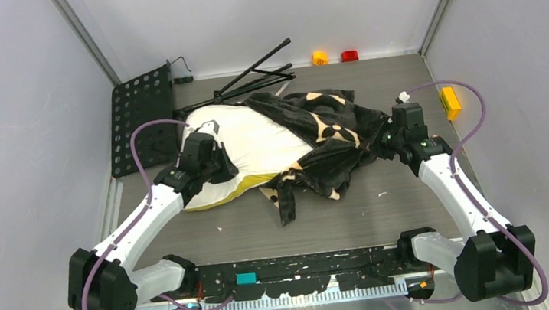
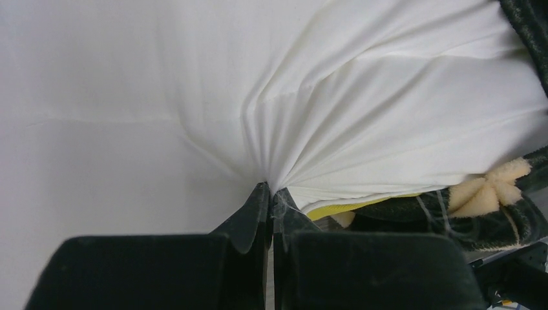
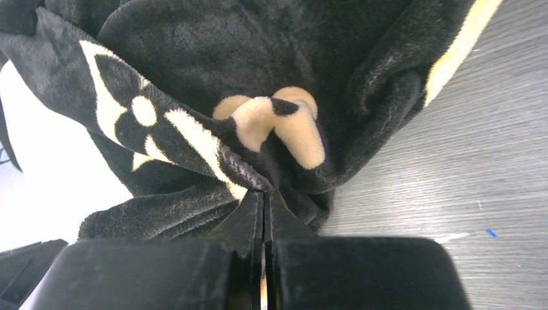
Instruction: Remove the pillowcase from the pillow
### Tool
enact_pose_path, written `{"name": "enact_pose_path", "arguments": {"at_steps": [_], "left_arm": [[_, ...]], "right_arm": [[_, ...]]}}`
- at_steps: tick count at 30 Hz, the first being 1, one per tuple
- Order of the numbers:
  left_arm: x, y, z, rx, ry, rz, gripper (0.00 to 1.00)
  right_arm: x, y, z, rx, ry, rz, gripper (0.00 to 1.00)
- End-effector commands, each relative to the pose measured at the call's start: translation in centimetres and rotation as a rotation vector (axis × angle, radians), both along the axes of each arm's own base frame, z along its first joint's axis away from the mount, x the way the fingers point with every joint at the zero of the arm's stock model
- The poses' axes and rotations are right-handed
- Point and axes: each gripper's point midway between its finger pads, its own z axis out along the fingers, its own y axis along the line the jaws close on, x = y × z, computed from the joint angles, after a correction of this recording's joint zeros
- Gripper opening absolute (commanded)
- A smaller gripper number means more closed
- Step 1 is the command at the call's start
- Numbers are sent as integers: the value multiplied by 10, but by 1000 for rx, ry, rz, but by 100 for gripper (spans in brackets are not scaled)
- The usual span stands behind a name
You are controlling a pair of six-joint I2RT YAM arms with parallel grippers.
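— Where's the pillowcase (image 1: 324, 143)?
— Bunched over the pillow's (image 1: 251, 143) right end and spilling off it onto the counter (image 1: 407, 202). The pillow's left part is bare.
— And the hands?
— The left hand (image 2: 271, 194) is at the pillow's left side, pinched tight on a tuck of its white cloth. The right hand (image 3: 265, 196) is right of the pillow, closed on a pillowcase fold.
— Any writing?
— Only pale flowers and a diamond star in the print. It may be a brand's monogram, but I can't tell.
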Motion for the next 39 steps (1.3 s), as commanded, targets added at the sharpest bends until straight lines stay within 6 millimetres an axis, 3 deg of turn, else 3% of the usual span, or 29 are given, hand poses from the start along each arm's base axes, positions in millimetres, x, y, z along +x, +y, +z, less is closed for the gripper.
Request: {"name": "enact_pose_path", "arguments": {"at_steps": [1,8,10,13,15,18,22,24,27,30,34,39], "left_arm": [[3,28,-5,70,4,92,0],[3,38,6,99,-34,110,0],[1,39,7,104,-35,104,0],[-4,33,6,103,-19,49,0],[-7,29,7,112,-14,25,0],[-9,24,11,132,-24,10,0],[-11,11,16,120,-27,-21,0],[-10,4,18,99,-24,-41,0],[-7,1,27,82,-41,-47,0],[-2,3,38,89,-68,-34,0],[3,4,51,96,-91,-23,0],[5,1,60,85,-98,-23,0]], "right_arm": [[8,-9,4,-8,-13,12,0],[14,-35,9,-41,-5,-157,0],[16,-34,15,-38,-19,-153,0],[18,-12,26,8,-42,-4,6],[15,4,30,55,-35,91,22],[1,29,30,84,-2,214,57],[-34,72,29,-15,-9,374,82],[-55,93,26,-55,-15,451,84],[-79,107,13,-143,13,500,85],[-91,109,-7,-221,46,510,85],[-96,122,-30,-230,66,530,86],[-85,131,-51,-228,17,507,90]]}}
